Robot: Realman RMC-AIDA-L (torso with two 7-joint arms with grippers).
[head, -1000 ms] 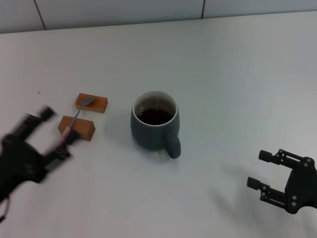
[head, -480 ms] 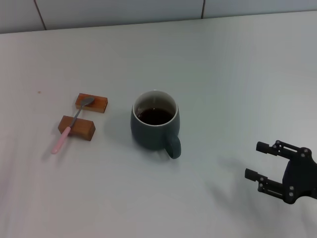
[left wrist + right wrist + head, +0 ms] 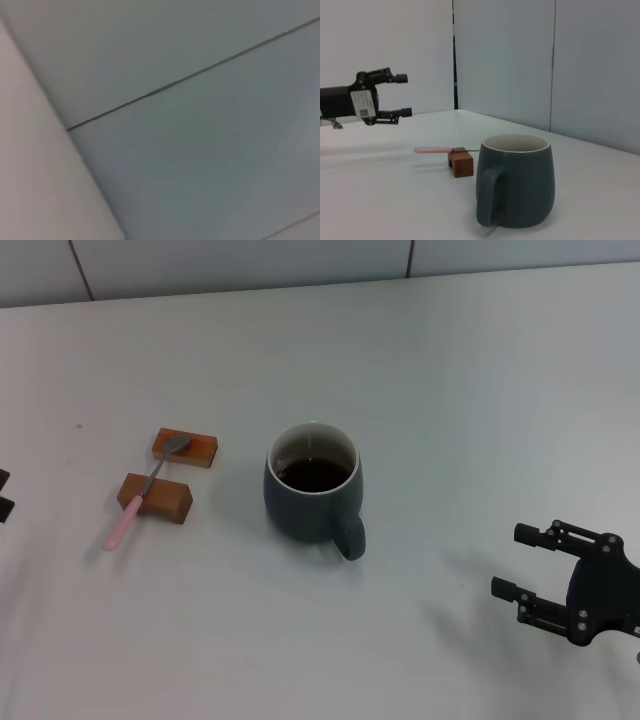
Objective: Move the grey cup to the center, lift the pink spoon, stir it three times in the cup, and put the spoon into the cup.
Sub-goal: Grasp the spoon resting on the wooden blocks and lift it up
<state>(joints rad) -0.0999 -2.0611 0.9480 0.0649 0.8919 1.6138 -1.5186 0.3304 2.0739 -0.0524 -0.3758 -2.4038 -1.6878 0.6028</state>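
The grey cup (image 3: 310, 495) stands in the middle of the white table with dark liquid inside and its handle toward me; it also shows in the right wrist view (image 3: 515, 180). The pink spoon (image 3: 135, 508) lies across two brown wooden blocks to the left of the cup, bowl on the far block; it also shows in the right wrist view (image 3: 434, 149). My left gripper (image 3: 2, 493) is at the left edge of the head view, left of the spoon and apart from it; the right wrist view shows the left gripper (image 3: 405, 95) open and empty. My right gripper (image 3: 510, 560) is open and empty, right of the cup.
The two wooden blocks (image 3: 184, 448) (image 3: 155, 498) carry the spoon. A small dark speck (image 3: 79, 425) lies on the table at the far left. The tiled wall (image 3: 300, 260) runs along the table's back edge. The left wrist view shows wall panels (image 3: 200, 150) and part of the white table.
My left arm has drawn back to the left from beside the spoon's handle; only its fingertips show now. The spoon stays on the blocks. My right gripper has shifted slightly.
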